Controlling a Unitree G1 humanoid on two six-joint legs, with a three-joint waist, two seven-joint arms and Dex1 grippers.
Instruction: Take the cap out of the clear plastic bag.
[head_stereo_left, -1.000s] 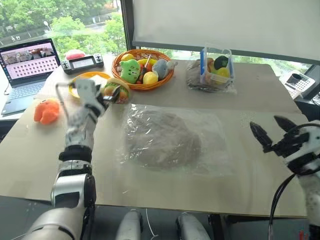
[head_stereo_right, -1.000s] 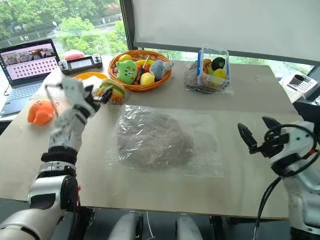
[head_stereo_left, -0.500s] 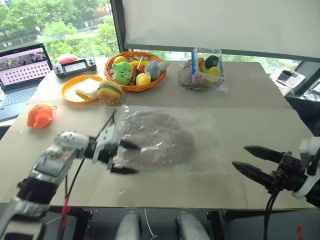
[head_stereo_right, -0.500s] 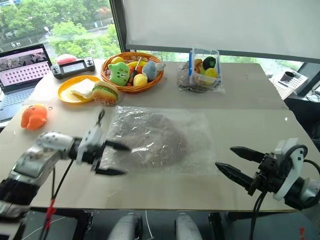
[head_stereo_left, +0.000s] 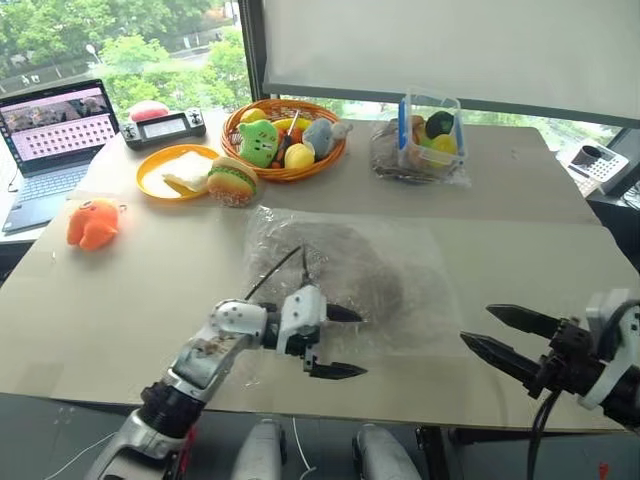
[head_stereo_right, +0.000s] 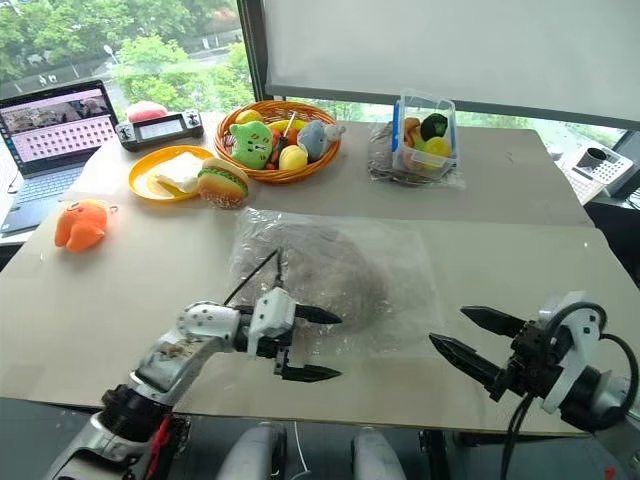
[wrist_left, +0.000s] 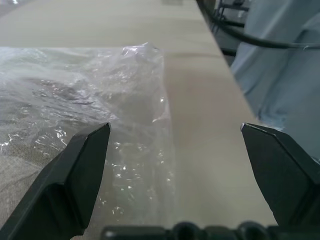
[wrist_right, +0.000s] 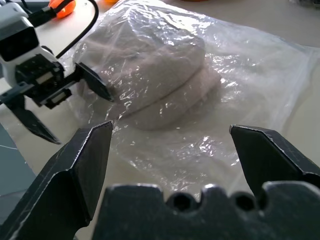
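Grey-beige cap (wrist_right: 150, 70) — domed, inside crinkly bag (wrist_right: 250, 75)

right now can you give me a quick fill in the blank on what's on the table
1. The cap lies inside the clear ____ bag.
2. Both the left gripper and right gripper are ____.
3. The orange plush toy lies on the table in front of the ____.

Missing words: plastic; open; laptop

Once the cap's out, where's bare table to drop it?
Free: the beige tabletop between the clear plastic bag and the table's right edge; also the patch below the orange plush toy, left of the bag. Crowded: the far edge, with wicker basket, yellow plate and clear fruit tub.
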